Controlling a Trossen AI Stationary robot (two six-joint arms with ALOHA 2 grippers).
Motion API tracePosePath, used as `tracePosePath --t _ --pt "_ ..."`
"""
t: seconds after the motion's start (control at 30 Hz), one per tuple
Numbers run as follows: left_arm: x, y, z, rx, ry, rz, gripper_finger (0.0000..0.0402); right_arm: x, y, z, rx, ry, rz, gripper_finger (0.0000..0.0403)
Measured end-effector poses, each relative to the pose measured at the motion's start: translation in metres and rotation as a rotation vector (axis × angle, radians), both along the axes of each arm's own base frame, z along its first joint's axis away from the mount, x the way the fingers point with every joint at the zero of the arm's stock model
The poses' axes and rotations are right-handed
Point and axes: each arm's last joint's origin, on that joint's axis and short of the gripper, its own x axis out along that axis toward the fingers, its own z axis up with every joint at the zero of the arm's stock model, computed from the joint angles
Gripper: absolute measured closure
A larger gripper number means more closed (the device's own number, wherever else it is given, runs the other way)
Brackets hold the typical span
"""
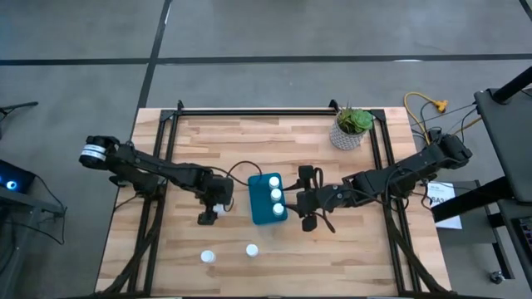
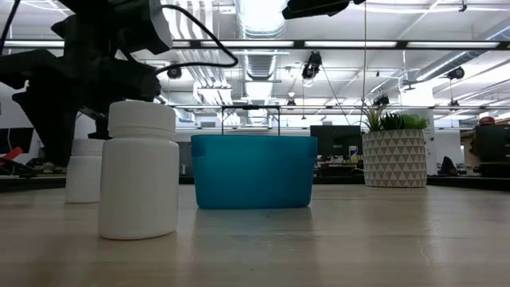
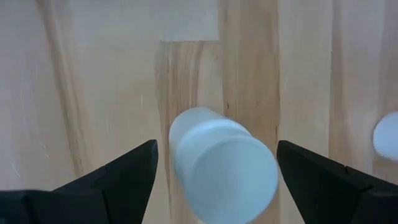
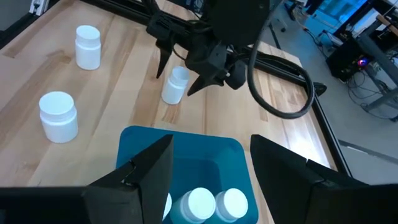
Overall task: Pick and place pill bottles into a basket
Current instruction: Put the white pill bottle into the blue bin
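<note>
Our left gripper (image 3: 214, 171) is spread wide around 1 upright pill bottle (image 3: 224, 165), which stands between its fingers untouched. Closing off-centre could tip the bottle over. The teal basket (image 1: 256, 209) just beside the gripper holds 3 bottles. Our right gripper (image 4: 208, 168) hovers released above it, so we risk the arms colliding there.

Setting: probably open-plan lab or office. Evidence: exposed ceiling ducts (image 2: 263, 48), strip lights (image 2: 446, 9), far monitors (image 2: 335, 139), grey concrete floor (image 1: 266, 33), wooden workbench (image 1: 274, 249).
</note>
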Motion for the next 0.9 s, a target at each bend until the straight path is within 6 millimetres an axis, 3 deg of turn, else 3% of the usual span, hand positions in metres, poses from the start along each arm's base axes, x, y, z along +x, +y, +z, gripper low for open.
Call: tracePosePath --t 0.9 --pt "0.0034 0.0001 0.0008 0.001 -0.025 0.066 0.0091 0.0002 -0.0001 0.0001 0.006 -0.002 -0.001 0.0197"
